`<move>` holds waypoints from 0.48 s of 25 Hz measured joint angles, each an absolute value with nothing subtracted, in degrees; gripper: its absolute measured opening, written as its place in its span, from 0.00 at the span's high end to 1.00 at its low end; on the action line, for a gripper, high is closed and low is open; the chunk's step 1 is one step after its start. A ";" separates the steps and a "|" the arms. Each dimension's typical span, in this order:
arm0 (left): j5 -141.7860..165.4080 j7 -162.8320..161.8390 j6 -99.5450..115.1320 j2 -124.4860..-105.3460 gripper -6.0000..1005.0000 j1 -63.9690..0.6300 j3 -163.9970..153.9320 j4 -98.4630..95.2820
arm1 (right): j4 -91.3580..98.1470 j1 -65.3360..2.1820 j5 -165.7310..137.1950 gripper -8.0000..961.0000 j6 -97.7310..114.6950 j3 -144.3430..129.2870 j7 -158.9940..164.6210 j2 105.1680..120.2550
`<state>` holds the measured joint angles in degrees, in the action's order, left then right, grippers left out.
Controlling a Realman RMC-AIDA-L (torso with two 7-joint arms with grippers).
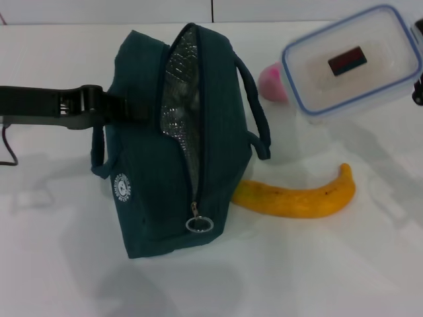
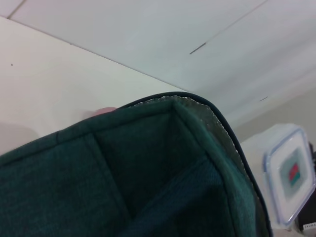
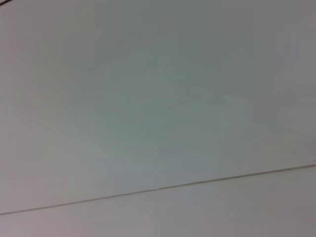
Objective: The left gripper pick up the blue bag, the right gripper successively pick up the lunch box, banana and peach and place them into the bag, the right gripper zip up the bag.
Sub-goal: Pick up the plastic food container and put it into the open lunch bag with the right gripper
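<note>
The blue bag (image 1: 152, 185) stands on the white table, its top unzipped and the silver lining showing. My left gripper (image 1: 122, 109) reaches in from the left and is shut on the bag's side by a handle. The lunch box (image 1: 353, 63) hangs tilted in the air at the upper right, held at its right end by my right gripper (image 1: 418, 86), of which only a black edge shows. The pink peach (image 1: 269, 82) peeks out behind the box. The banana (image 1: 297, 198) lies on the table to the right of the bag. The left wrist view shows the bag (image 2: 123, 187) up close and the lunch box (image 2: 291, 175) beyond it.
A ring zip pull (image 1: 199, 223) hangs at the bag's near end. One loop handle (image 1: 258, 112) droops toward the peach. The table is a plain white surface (image 1: 344, 271). The right wrist view holds only a pale flat surface with a thin seam.
</note>
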<state>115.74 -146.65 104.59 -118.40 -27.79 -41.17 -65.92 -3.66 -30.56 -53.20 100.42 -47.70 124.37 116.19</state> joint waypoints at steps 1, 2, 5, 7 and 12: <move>115.74 -146.63 104.58 -118.40 0.96 -27.88 -41.19 -65.73 | -4.03 -31.16 -53.17 0.84 100.95 -47.22 124.37 116.19; 115.74 -146.63 104.58 -118.40 0.96 -27.96 -41.20 -65.66 | -4.42 -31.86 -53.20 0.84 101.50 -46.61 124.34 116.19; 115.77 -146.62 104.58 -118.40 0.96 -28.06 -41.21 -65.64 | -5.58 -34.44 -53.37 0.84 102.56 -45.30 124.07 116.19; 116.10 -146.60 104.59 -118.39 0.96 -28.58 -41.25 -65.31 | -6.07 -36.39 -53.51 0.84 102.97 -45.17 123.97 116.19; 116.32 -145.92 104.59 -118.39 0.96 -30.04 -41.36 -63.22 | -7.32 -42.53 -53.77 0.83 103.62 -45.24 123.69 116.19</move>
<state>116.32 -145.92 104.59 -118.39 -30.04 -41.36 -63.22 -7.32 -42.53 -53.77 103.63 -45.24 123.69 116.19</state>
